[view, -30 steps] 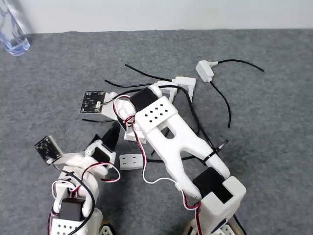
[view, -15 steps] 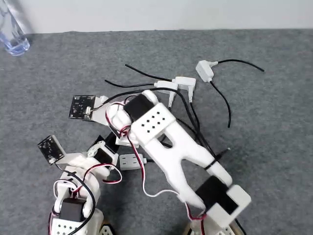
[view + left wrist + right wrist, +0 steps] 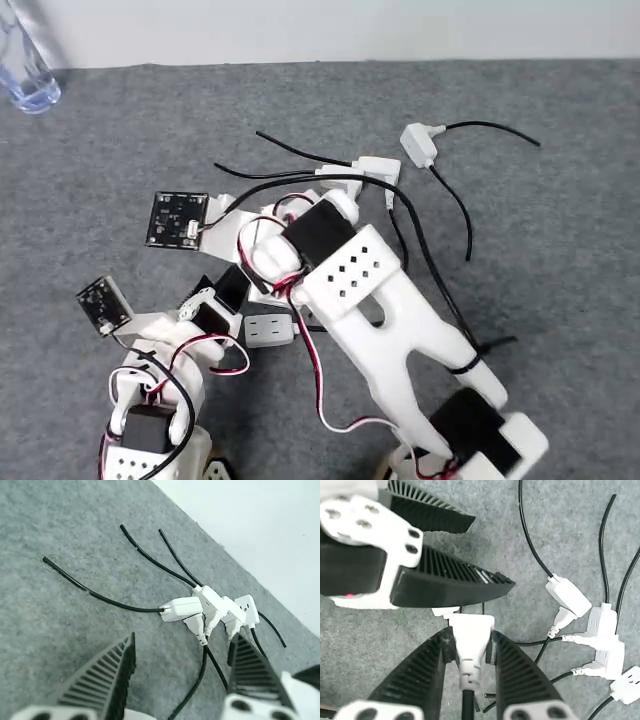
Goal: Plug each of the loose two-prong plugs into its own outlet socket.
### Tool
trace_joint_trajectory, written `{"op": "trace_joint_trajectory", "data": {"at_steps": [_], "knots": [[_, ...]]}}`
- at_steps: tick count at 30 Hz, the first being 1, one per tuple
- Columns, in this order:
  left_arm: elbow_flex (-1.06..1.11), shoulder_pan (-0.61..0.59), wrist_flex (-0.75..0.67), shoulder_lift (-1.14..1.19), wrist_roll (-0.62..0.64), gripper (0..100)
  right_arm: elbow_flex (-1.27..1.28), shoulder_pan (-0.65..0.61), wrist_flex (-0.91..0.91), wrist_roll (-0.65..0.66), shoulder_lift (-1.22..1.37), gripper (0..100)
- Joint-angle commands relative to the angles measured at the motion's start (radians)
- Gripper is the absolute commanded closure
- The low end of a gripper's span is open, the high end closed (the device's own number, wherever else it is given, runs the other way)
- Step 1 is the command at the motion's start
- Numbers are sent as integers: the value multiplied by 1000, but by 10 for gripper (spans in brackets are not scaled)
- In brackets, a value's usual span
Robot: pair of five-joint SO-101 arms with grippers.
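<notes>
My right pincer (image 3: 470, 634) clamps 1 white plug (image 3: 470, 652). My left pincer (image 3: 184, 639) gapes open just beside it, near the outlet socket (image 3: 268, 328) on the table (image 3: 100, 180). Likely risk: the crowded fingers collide and tilt the prongs off the slots.

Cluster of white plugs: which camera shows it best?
Left wrist view: the cluster lies whole, mid-frame. Right wrist view catches it at the edge; high view has it beside an arm, crossed by a black cable.
</notes>
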Motion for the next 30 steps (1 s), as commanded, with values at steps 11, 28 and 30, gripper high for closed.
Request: {"op": "trace_joint_trajectory", "data": {"at_steps": [11,28,30], "knots": [[-4,5,6,-8,0,717,-28,-13,-12,-34,-61,991],[-4,2,9,-8,0,717,-94,-64,-1,-46,-61,991],[-4,2,9,-8,0,717,-95,-64,-2,-46,-61,991]]}}
